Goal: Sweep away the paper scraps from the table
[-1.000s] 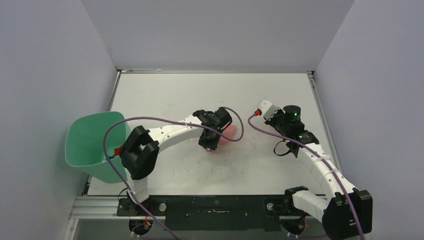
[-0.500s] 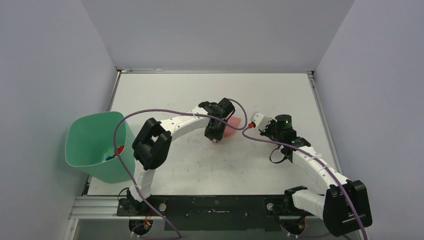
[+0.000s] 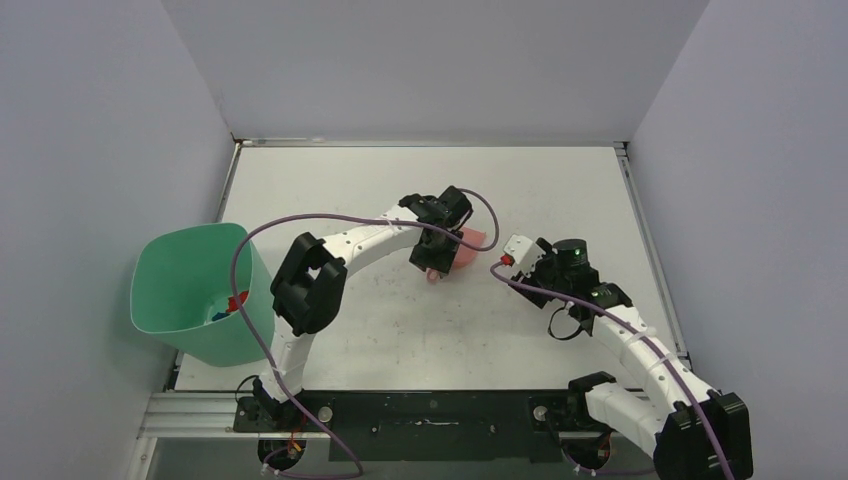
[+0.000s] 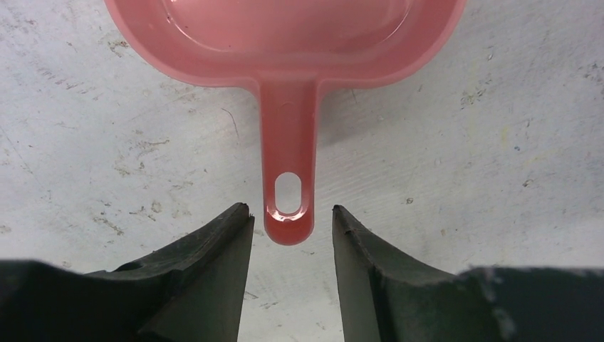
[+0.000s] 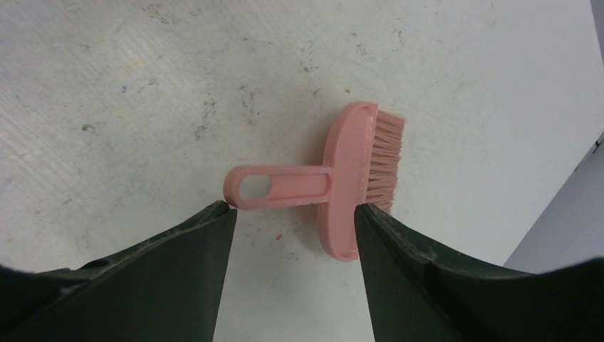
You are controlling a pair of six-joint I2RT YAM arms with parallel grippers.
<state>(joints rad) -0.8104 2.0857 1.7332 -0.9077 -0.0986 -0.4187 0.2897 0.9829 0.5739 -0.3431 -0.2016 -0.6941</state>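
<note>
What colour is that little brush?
The brush is pink, bristles too; clearest in the right wrist view.

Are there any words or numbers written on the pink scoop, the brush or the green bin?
None: no words, numbers or labels show on the pink dustpan, the pink brush, the green bin or the table.

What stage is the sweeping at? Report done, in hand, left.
Done: the paper scraps sit in the green bin; none show on the table. In hand: nothing; left gripper, fingers open, astride the dustpan handle; right gripper, fingers open, over the brush. Left: apparently only retreating.
</note>
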